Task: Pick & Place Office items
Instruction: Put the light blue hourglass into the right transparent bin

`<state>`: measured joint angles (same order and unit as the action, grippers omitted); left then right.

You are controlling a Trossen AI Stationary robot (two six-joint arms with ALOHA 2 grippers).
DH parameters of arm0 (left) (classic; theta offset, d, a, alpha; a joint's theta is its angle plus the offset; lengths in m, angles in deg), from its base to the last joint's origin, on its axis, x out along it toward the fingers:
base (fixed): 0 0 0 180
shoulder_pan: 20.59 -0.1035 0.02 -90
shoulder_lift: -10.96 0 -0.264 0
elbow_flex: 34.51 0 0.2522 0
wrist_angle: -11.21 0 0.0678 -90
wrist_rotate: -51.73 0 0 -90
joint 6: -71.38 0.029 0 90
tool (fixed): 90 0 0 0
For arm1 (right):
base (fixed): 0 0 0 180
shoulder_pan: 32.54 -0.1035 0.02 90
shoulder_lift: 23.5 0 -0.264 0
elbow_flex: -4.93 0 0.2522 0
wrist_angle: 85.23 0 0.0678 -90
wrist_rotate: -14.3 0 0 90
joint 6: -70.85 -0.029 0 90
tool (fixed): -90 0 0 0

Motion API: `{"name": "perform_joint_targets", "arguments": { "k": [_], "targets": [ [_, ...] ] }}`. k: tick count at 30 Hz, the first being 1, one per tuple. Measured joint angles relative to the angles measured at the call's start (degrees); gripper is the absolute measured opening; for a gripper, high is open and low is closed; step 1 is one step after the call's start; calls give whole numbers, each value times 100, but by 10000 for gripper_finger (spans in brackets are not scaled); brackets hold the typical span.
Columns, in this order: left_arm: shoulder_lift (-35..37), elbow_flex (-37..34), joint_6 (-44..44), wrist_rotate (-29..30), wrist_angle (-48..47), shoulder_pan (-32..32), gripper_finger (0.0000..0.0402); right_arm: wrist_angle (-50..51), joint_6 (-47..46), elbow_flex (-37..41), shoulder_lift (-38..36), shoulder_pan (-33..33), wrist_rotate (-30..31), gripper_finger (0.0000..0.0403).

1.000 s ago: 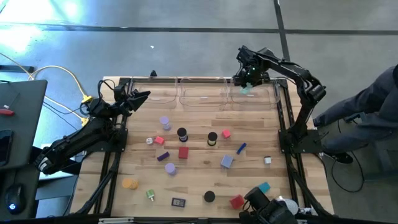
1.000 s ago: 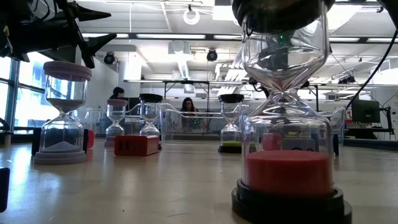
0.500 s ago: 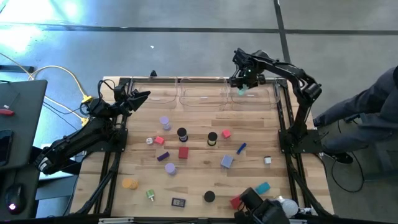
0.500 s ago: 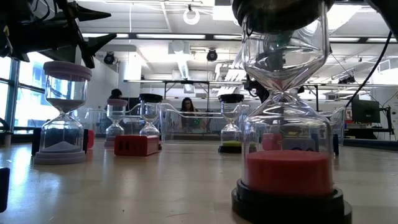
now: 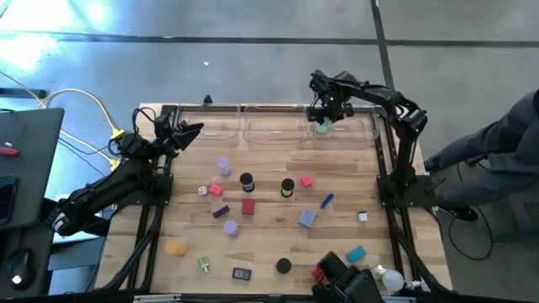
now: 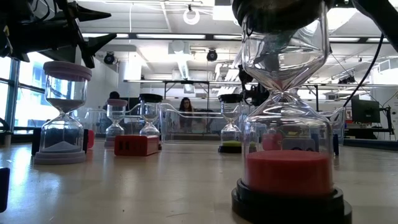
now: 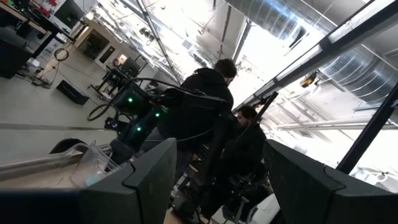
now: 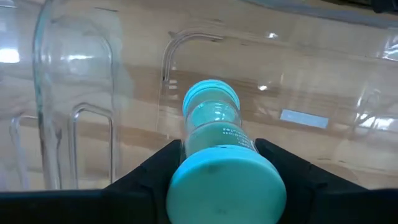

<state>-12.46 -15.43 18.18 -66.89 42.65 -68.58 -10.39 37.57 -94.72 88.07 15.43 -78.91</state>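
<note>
One teal sand timer point(image 8: 214, 143) sits between the fingers of the right gripper point(image 5: 322, 123), which squeezes it over the clear tray point(image 5: 354, 135) at the far right of the table point(image 5: 269, 244). To do this well, I think it should go low inside the tray, then let go softly. The left gripper point(image 5: 192, 130) waits with fingers apart at the far left. Other timers stand in the middle.

Dark-clothed person point(image 7: 202, 99) beyond the left end effector's parted fingers point(image 7: 140, 180).
</note>
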Motion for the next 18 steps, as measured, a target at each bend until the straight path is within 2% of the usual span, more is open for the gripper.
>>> {"name": "perform_joint_targets", "arguments": {
  "k": [18],
  "targets": [
    [0, 0, 86, -134, -22, 0, 234, -155, -139, 7, 17, 2, -14, 242]
  ]
}}
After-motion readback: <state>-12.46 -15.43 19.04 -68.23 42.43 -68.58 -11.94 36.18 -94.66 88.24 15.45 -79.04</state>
